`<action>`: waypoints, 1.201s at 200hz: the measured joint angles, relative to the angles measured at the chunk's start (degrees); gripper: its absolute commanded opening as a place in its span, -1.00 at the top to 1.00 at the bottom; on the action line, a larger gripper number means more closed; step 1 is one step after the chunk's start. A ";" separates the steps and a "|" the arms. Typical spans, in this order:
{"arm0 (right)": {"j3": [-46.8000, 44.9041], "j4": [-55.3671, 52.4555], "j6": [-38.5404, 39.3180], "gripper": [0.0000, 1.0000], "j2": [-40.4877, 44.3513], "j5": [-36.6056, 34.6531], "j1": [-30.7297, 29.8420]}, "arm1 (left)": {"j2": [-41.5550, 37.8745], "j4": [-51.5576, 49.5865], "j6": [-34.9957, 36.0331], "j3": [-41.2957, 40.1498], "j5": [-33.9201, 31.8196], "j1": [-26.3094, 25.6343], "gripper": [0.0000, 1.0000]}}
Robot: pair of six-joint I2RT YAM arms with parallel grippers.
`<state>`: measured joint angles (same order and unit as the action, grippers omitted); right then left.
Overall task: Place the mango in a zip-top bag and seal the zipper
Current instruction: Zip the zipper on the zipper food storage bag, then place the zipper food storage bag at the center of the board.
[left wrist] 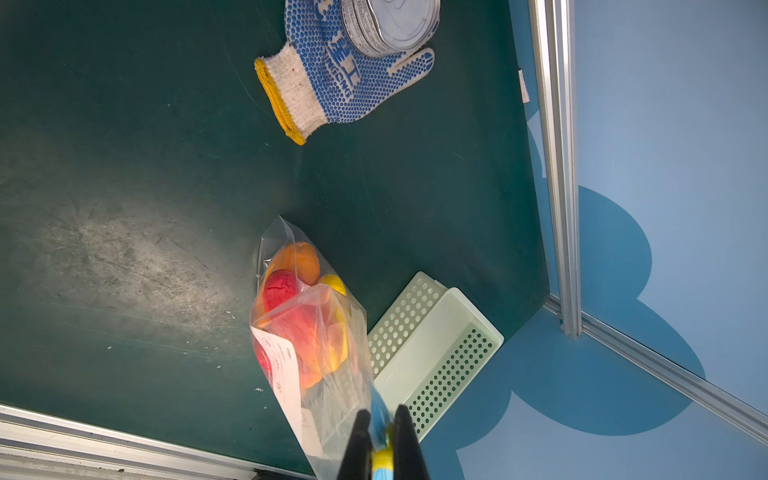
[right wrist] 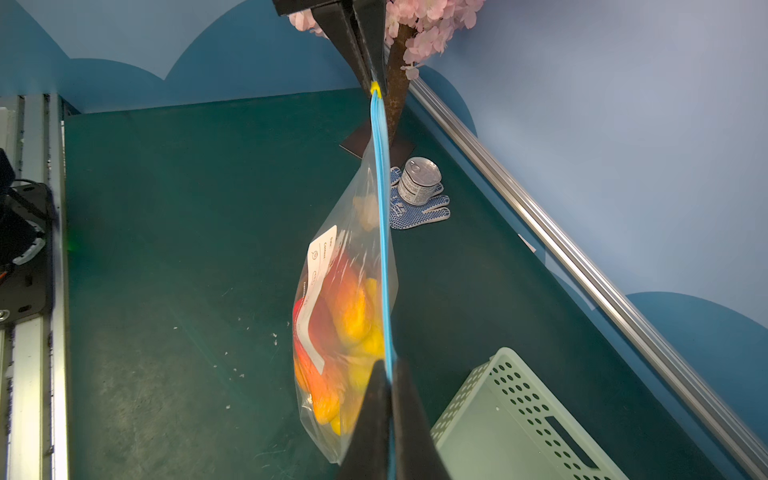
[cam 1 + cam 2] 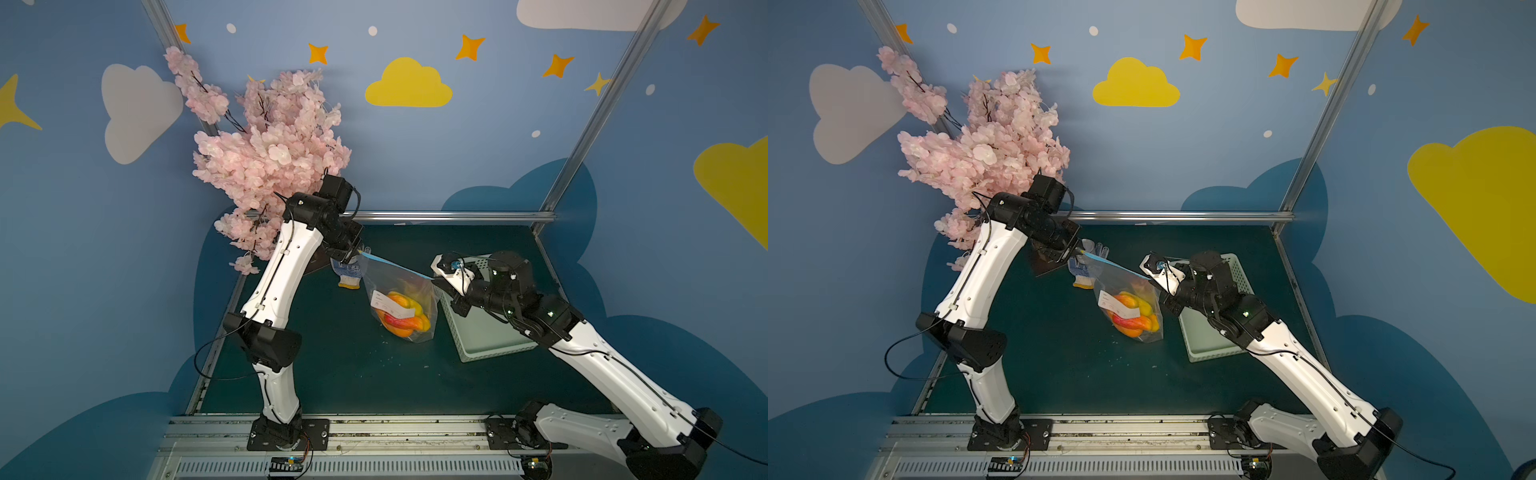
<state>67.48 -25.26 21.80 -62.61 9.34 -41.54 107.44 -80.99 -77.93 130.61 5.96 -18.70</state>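
Left gripper point(image 1: 380, 415) and right gripper point(image 2: 389, 370), both clamped closed, face each other, seemingly raised.

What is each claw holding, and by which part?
Both hold the zip-top bag by its zipper: left claw at one end, right claw at the other.

One zip-top bag point(image 3: 401, 286) with one zipper point(image 2: 382, 232) and one white label point(image 3: 392, 306); several fruits point(image 3: 405, 322) inside, as far as the plastic shows. One glove point(image 1: 332, 79), one can point(image 1: 390, 25), one basket point(image 3: 486, 336), one blossom tree point(image 3: 266, 153) at upper left, and two arms: left arm point(image 3: 282, 270), right arm point(image 3: 615, 365)
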 measured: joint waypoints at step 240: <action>17.09 -5.73 -19.76 1.00 -14.64 20.22 10.71 | -7.69 4.70 8.92 9.35 -9.64 1.55 -0.02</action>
<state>84.58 -30.98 2.04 -77.25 29.56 -30.83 99.74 -76.29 -69.01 139.96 -3.68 -17.15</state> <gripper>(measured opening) 0.048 0.519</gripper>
